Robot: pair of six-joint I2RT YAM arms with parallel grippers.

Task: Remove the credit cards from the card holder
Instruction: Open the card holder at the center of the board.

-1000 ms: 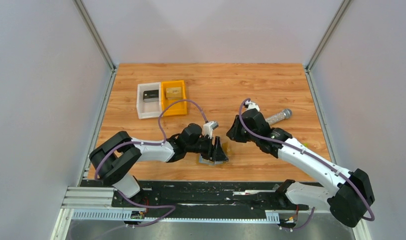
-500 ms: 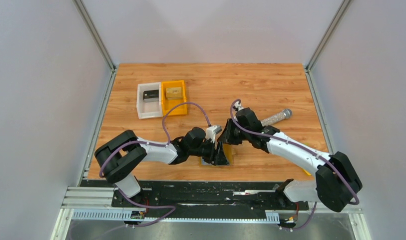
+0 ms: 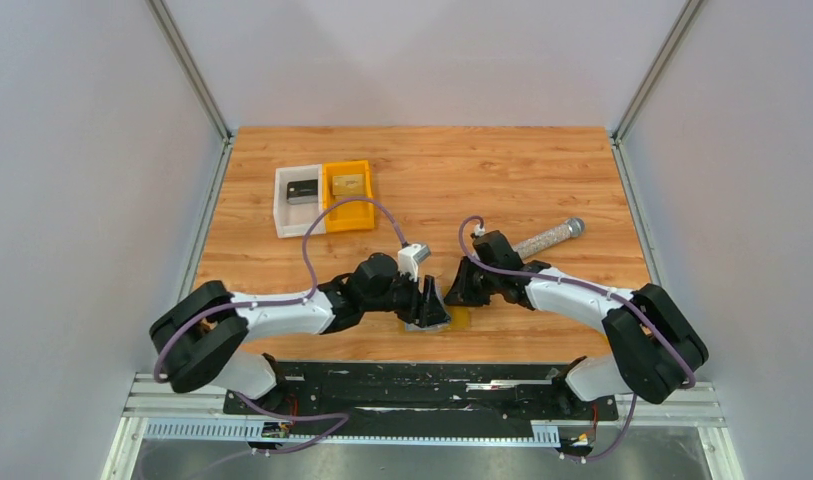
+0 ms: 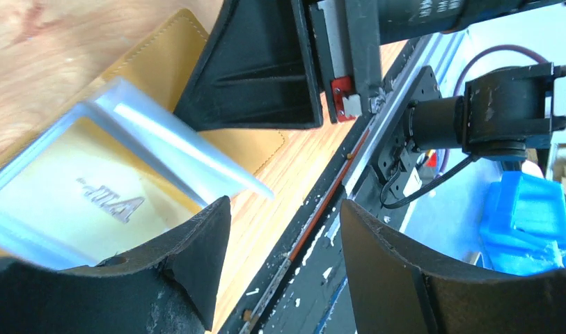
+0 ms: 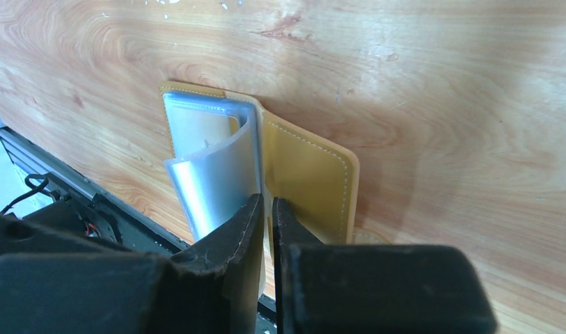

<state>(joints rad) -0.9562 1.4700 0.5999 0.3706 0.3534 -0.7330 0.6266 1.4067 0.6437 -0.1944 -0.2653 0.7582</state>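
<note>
Near edge of the tabletop (image 3: pixel 502 170), dead centre between the arms: card holder (image 5: pixel 308 174) lies open on the wood, just short of the black base rail (image 4: pixel 315 278).

Top view gives only a mustard sliver of it and a bit of the light-blue inner panel; both sets of fingers cover the rest.

Right wrist view fills that in:
- The tan leaf is flat on the wood.
- The light-blue inner panel (image 5: pixel 210 181) beside it is curled up off the wood.
- Right claw (image 5: pixel 267 202) is pinched down to a slit right at the fold.
- A tan stitched edge runs into the slit, so this reads as a grip on the holder's middle edge.
- The curled panel leans against one finger.

Left wrist view adds the other side:
- Left claw (image 4: pixel 283 229) is spread wide with nothing between the fingers.
- The holder sits just beyond and beside one fingertip.
- The raised panel's tip points at the gap but is not in it.
- Embossed lettering shows on the flat panel, unreadable.
- The right claw's black finger stands on the tan leaf.

Can't make out a separate card in any view.

Farther out, right of centre: clear speckled tube with a metal cap (image 3: pixel 548 236), well apart from the holder.

Far left: white bin (image 3: pixel 279 205) holding a dark item (image 3: pixel 302 190), touching an orange bin (image 3: pixel 350 218) that holds a tan item (image 3: pixel 347 184).
</note>
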